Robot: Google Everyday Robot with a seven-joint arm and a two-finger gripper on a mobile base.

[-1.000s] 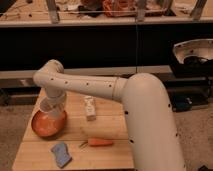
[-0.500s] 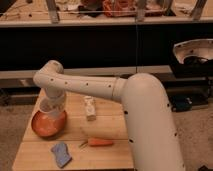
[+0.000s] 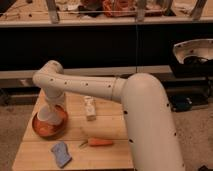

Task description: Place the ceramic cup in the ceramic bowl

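Finding no readable text, label, brand or number anywhere — not on the small white bottle [image 3: 90, 107], nor on the ceramic bowl [image 3: 49, 126]. Noting only the gripper [image 3: 50, 113] hanging over that bowl — unmarked too.

Pale wood table [image 3: 107, 130], matt with visible grain; glossy orange-brown glazed ceramic bowl [image 3: 41, 131]. Smooth white ceramic cup [image 3: 49, 116] under the gripper [image 3: 51, 109], over the bowl. Smooth white plastic arm shell [image 3: 140, 105]; soft blue cloth [image 3: 61, 153]; matt orange carrot [image 3: 99, 143].
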